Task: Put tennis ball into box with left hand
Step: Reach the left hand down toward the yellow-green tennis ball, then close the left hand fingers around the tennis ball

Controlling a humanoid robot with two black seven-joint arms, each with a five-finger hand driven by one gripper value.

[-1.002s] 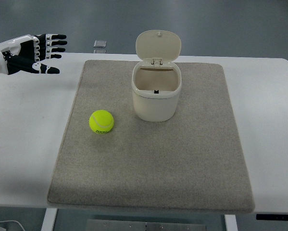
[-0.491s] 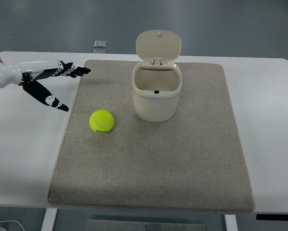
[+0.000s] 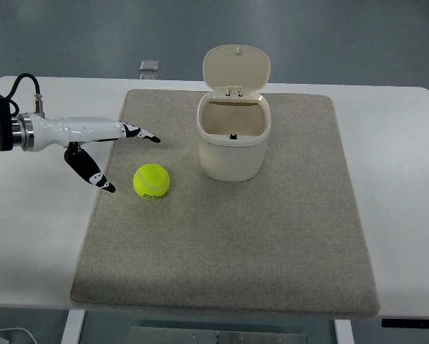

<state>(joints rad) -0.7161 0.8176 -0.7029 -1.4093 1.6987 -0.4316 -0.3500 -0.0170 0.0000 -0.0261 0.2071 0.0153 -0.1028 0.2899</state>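
Left hand (image 3: 103,147) is spread wide, holding nothing, just left of the tennis ball (image 3: 151,180). A sloppy close could easily knock it rolling off the mat (image 3: 271,244), away from the box (image 3: 233,147).

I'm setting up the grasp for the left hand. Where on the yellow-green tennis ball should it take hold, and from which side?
Across the middle of the yellow-green tennis ball, coming from its left. It lies free on the grey felt mat, and the open left hand already has its thumb and fingers spread toward it.
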